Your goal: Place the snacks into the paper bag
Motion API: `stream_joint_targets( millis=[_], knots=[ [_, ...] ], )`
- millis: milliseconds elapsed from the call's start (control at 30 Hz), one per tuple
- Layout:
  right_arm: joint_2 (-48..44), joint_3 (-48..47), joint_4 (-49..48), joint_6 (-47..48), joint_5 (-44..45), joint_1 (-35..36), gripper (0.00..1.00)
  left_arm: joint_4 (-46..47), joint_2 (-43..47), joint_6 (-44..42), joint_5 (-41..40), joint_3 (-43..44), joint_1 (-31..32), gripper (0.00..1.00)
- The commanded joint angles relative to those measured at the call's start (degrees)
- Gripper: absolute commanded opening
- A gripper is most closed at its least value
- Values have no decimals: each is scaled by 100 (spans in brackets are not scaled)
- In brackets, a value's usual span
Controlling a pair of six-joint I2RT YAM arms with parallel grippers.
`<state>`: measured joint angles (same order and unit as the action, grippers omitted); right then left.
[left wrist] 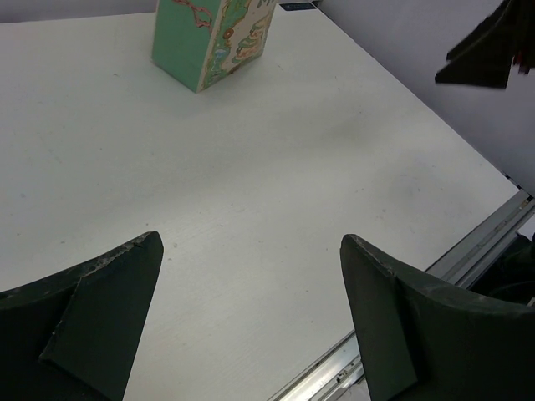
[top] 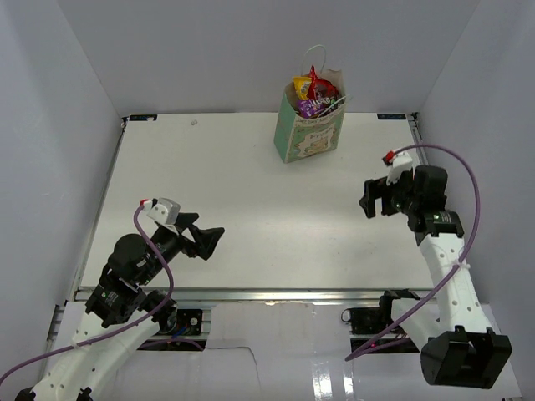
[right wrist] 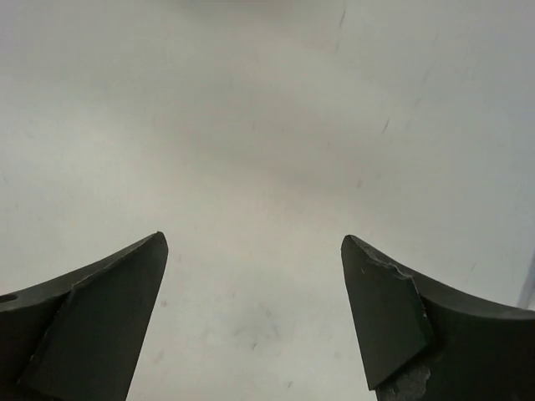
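The mint-green paper bag [top: 308, 134] stands upright at the back of the table, right of centre. Snacks [top: 314, 95] stick out of its top: yellow, red and purple packets show; the others are hidden inside. The bag's lower part also shows in the left wrist view [left wrist: 209, 38]. My left gripper [top: 209, 241] is open and empty, high over the front left of the table [left wrist: 251, 242]. My right gripper [top: 370, 200] is open and empty above the right side of the table [right wrist: 251, 242].
White walls close in the table [top: 251, 192] on the left, back and right. A metal rail [top: 267, 294] runs along the front edge. The right gripper's dark fingers [left wrist: 493, 50] show at the upper right of the left wrist view.
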<state>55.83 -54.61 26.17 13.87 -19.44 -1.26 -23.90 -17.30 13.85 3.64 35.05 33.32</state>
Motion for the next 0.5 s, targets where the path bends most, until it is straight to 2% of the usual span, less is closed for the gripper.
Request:
stream_joint_targets(
  millis=[0, 167, 300, 467],
  knots=[
    [-904, 862, 90, -138, 546, 3, 90, 122, -10, -66, 225, -59, -27, 98],
    [-1723, 1654, -357, -464, 414, 3, 90, 122, -81, -75, 269, -59, -27, 98],
    [-1901, 2049, -788, -429, 739, 3, 90, 122, -72, -66, 251, -77, -27, 98],
    [-1909, 2024, -763, -481, 818, 3, 90, 122, -124, -57, 243, -86, -27, 98]
  ],
)
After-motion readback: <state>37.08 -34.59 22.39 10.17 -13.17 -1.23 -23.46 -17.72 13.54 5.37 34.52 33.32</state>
